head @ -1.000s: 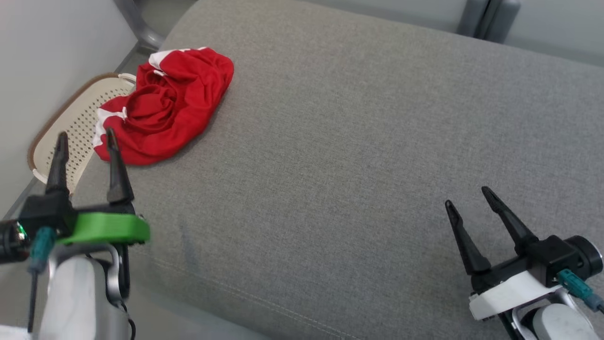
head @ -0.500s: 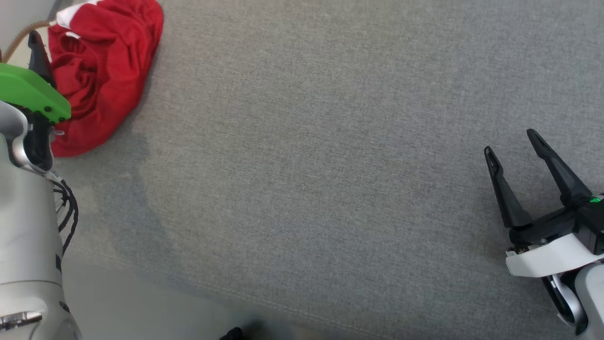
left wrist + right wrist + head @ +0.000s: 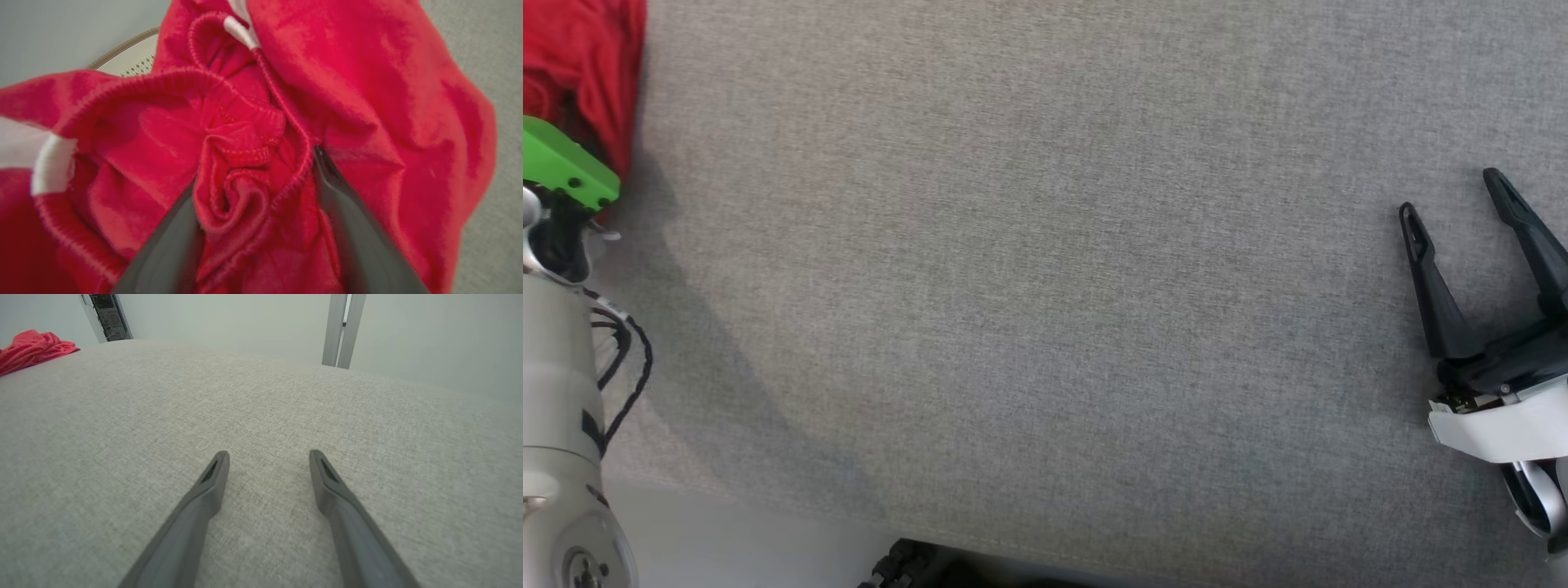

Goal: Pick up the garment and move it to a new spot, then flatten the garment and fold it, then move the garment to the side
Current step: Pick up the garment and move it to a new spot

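Note:
The red garment (image 3: 367, 81) with white trim lies crumpled at the far left of the grey cushion (image 3: 1045, 286). In the left wrist view my left gripper (image 3: 256, 167) is open, its two fingers pushed down into the cloth with a bunched elastic fold standing between them. In the head view the garment (image 3: 580, 65) sits at the top left corner, just beyond the left gripper's green mount (image 3: 564, 163), and the fingers are hidden. My right gripper (image 3: 1451, 194) rests open over bare cushion at the right, far from the garment (image 3: 32, 349), with nothing between its fingers (image 3: 268, 454).
A cream perforated basket (image 3: 130, 61) peeks out behind the garment at the cushion's left edge. The cushion's front edge (image 3: 768, 498) runs along the bottom of the head view, with dark hardware (image 3: 907, 563) below. A metal post (image 3: 341, 330) stands beyond the far edge.
The head camera has swung, shifting the whole scene left and up. My left gripper has reached forward from short of the garment into its folds. The right gripper stays open.

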Available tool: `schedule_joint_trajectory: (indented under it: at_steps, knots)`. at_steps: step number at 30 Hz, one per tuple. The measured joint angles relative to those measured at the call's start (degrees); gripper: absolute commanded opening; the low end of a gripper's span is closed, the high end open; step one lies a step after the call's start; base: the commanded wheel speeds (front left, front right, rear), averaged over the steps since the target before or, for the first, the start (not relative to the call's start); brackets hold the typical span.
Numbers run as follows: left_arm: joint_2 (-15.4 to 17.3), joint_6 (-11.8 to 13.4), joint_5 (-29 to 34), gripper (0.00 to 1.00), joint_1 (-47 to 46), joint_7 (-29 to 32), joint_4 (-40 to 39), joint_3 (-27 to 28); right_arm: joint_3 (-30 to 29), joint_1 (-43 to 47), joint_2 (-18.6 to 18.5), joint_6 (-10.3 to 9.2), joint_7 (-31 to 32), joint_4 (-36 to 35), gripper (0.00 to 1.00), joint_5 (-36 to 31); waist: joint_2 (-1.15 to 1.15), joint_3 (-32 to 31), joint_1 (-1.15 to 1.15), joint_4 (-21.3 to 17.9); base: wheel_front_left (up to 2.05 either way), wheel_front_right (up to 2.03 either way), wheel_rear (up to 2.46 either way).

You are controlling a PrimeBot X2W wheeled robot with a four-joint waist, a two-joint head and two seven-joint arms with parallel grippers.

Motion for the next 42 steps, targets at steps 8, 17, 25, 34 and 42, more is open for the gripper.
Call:
schedule_joint_trajectory:
  at_steps: [8, 17, 25, 34, 42]
  knots:
    - [1.2, -0.8, 0.8, 0.00, -0.3, -9.9, 1.8, -1.3, 0.4, -1.1, 1.4, 0.00, -0.3, 0.3, 1.00, -0.1, 0.00, 0.4, 0.00, -1.5, 0.00, 0.00, 0.00]
    - [5.9, -2.5, 2.7, 0.00, 0.8, -19.9, -1.0, -4.3, 3.4, -1.6, 5.8, -0.04, 0.2, 4.4, 1.00, 0.1, 0.00, -5.3, 0.00, -2.8, 0.00, 0.00, 0.00]
    - [8.1, -3.2, 5.3, 0.00, 3.7, -21.0, -9.6, -11.2, 5.6, -1.9, 10.7, -0.04, 0.2, 6.6, 1.00, 0.7, 0.00, -12.7, 0.00, -5.6, 0.00, 0.00, 0.00]
    - [7.9, -3.2, 2.1, 0.00, 13.7, -14.8, -27.6, -21.7, 6.0, -0.3, 14.3, -0.04, 0.2, 7.5, 1.00, 1.0, 0.00, -20.4, 0.00, -12.9, 0.00, 0.00, 0.00]
    - [7.1, -3.2, 1.1, 0.00, 23.0, -6.3, -44.0, -28.0, 5.3, 0.7, 16.1, -0.04, 0.2, 6.9, 1.00, 1.0, 0.00, -24.8, 0.00, -21.8, 0.00, 0.00, 0.00]
